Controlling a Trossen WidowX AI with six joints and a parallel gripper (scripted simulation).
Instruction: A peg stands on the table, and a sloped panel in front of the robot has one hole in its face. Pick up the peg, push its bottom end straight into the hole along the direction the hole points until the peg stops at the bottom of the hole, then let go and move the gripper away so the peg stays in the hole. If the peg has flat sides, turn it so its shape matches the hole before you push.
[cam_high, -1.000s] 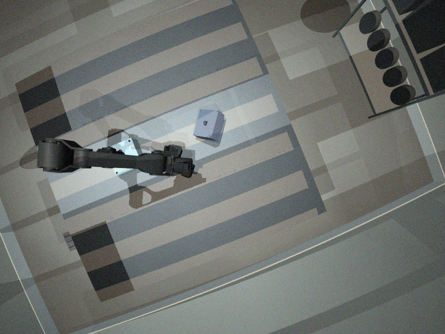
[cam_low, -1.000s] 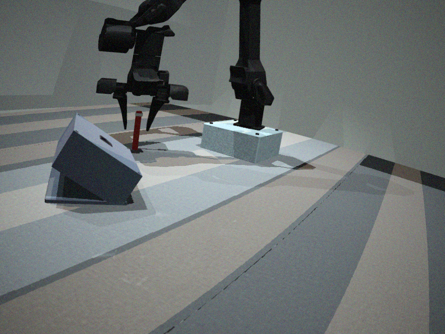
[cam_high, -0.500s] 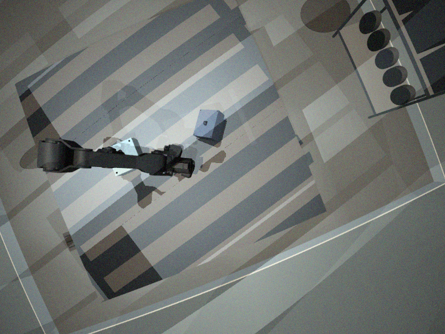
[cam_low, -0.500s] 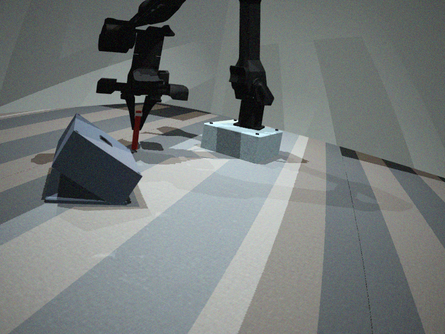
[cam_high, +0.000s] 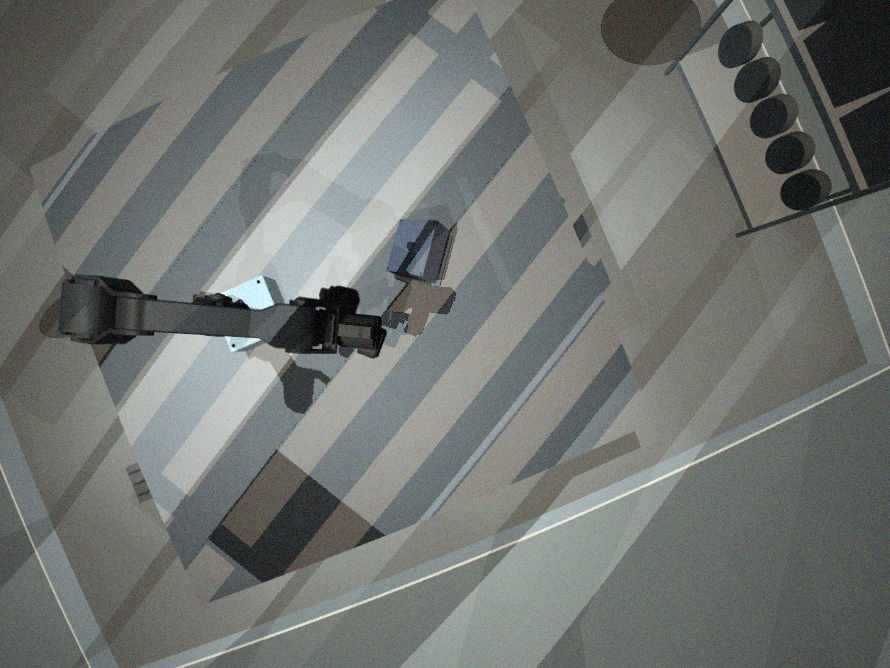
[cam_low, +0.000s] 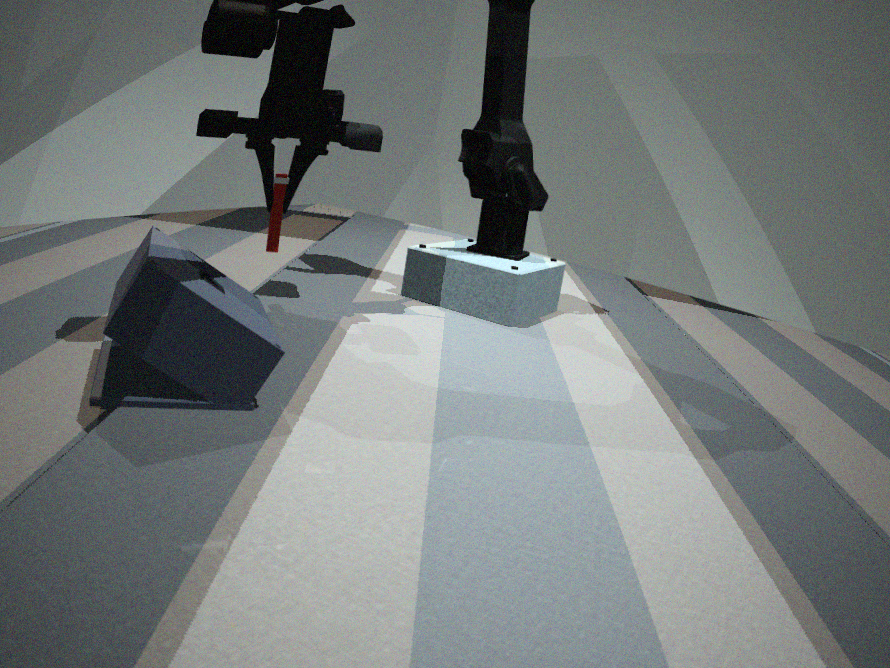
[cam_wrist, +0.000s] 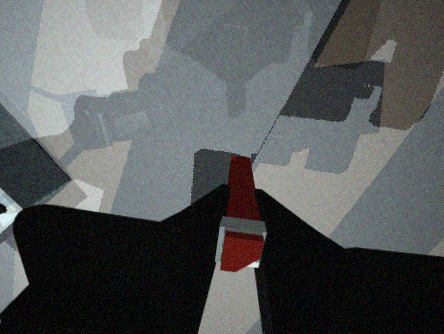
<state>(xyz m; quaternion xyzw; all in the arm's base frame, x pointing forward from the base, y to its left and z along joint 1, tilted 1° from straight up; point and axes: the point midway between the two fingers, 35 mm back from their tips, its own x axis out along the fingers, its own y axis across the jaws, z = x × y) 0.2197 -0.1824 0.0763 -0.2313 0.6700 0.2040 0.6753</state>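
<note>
I have the gripper (cam_low: 281, 195) clenched on the red peg (cam_low: 276, 213) near its top, mid-worktop beside the panel (cam_low: 188, 316). Its foot looks well clear of the table, I think. I'd lift straight, keeping it plumb.

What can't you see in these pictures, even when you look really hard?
- Top view: the red peg is hidden under the arm's wrist.
- Exterior view: the hole in the sloped panel is too dark to make out.
- Wrist view: the peg's bottom end blends into shadow, and the black jaws hide its sides.
- Exterior view: the arm's top is cut off by the edge.
</note>
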